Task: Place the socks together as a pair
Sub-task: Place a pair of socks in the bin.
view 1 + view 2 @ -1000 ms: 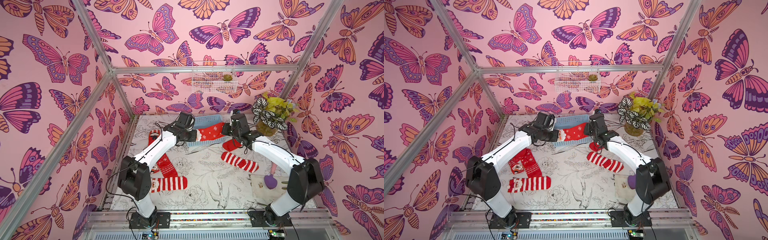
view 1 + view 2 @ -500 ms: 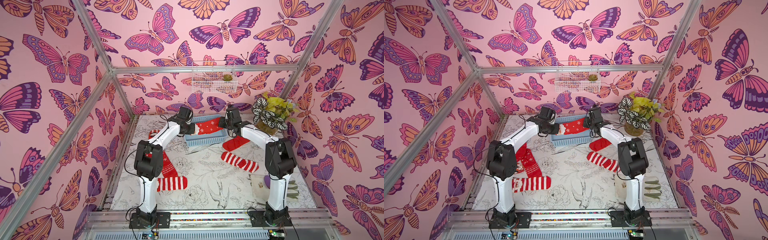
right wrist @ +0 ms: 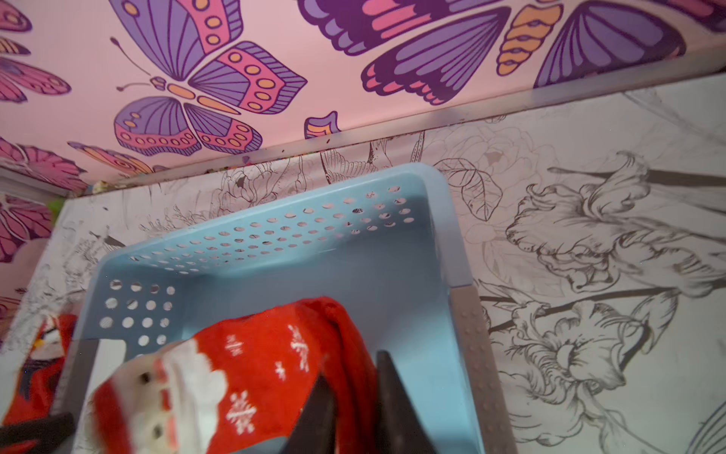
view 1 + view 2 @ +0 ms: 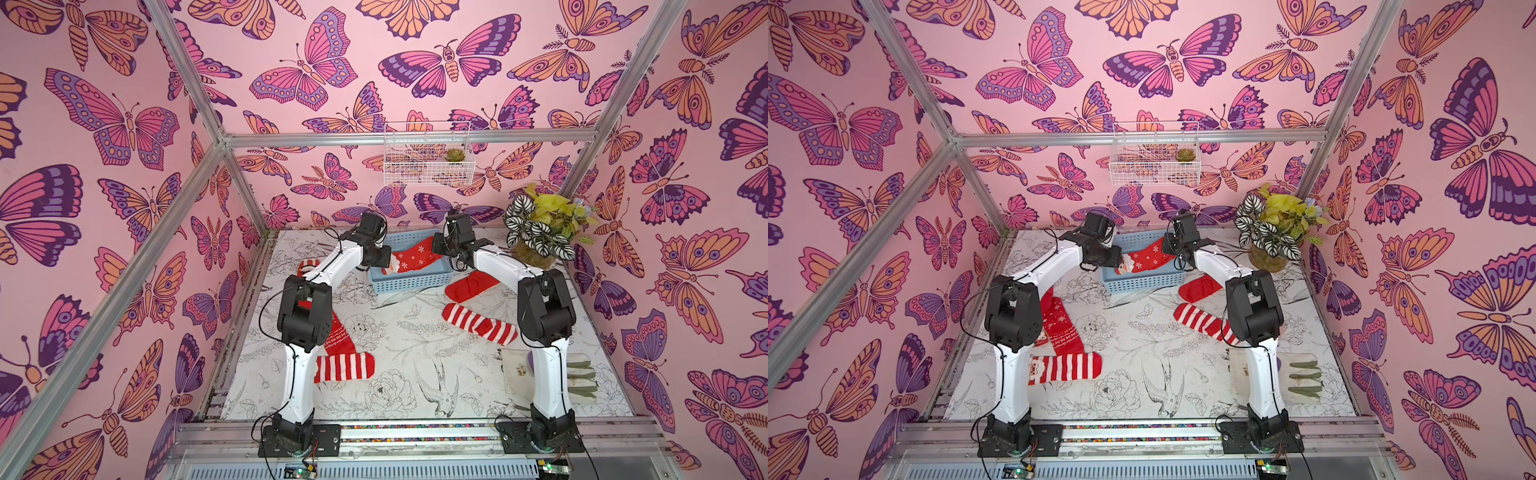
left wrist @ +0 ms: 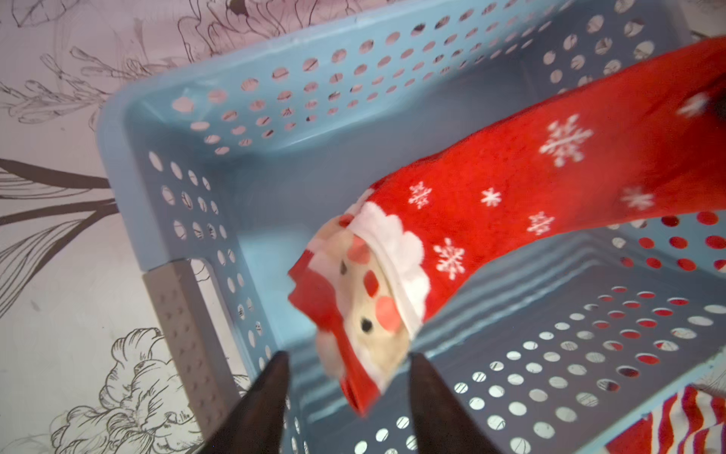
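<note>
Left claw (image 5: 349, 355) gapes wide and clamps nothing, and the Santa cuff of the snowflake sock (image 5: 491, 204) dangles just off its fingertips! From there the sock's long axis runs across the blue basket (image 5: 129, 129) to the right claw (image 3: 351, 365), whose fingers are narrowly parted with the toe end between them. Gripped or slipping? Can't tell. The sock hangs over the basket's hollow, cuff end lower, so I'd judge the right arm decides the drop.
</note>
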Controlling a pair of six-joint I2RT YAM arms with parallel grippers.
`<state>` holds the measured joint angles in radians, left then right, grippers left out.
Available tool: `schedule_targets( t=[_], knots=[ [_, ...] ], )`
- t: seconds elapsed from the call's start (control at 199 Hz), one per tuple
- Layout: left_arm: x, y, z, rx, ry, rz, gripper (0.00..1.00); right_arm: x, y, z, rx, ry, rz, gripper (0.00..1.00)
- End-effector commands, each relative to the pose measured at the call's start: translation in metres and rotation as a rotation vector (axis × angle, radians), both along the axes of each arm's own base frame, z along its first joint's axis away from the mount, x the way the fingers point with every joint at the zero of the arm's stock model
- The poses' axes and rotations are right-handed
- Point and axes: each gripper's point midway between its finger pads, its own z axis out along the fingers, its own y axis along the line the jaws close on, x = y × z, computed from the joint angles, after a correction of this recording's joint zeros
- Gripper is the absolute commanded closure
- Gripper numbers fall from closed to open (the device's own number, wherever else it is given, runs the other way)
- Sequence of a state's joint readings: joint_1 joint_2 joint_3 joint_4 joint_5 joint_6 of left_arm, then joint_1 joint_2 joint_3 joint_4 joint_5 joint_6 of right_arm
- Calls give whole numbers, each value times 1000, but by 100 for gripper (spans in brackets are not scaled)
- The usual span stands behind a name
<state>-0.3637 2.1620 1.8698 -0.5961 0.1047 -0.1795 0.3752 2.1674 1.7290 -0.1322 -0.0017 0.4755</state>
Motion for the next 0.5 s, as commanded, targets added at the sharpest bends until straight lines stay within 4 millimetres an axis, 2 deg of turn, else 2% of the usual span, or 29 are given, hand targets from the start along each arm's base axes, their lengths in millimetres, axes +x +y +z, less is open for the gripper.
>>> schedule_targets(
  t=[0.0,0.055,0.125,0.266,0.351,0.492],
  knots=[
    [5,-1,32,-29,-58,-12,21,-2,-3,42,16,-56,-3,63],
    [5,1,49,-39,-85,2,20,-6,-4,57,26,-77,0,58],
    [1,4,70,-57,-116,24,20,-16,-5,77,36,-105,7,57],
    [-25,1,102,-121,-134,17,21,-46,-15,94,38,-111,2,60],
    [-48,-1,111,-150,-123,8,21,-70,-23,99,57,-103,-3,61],
    [-91,4,109,-172,-81,14,23,-120,-27,101,74,-86,13,61]
  ],
)
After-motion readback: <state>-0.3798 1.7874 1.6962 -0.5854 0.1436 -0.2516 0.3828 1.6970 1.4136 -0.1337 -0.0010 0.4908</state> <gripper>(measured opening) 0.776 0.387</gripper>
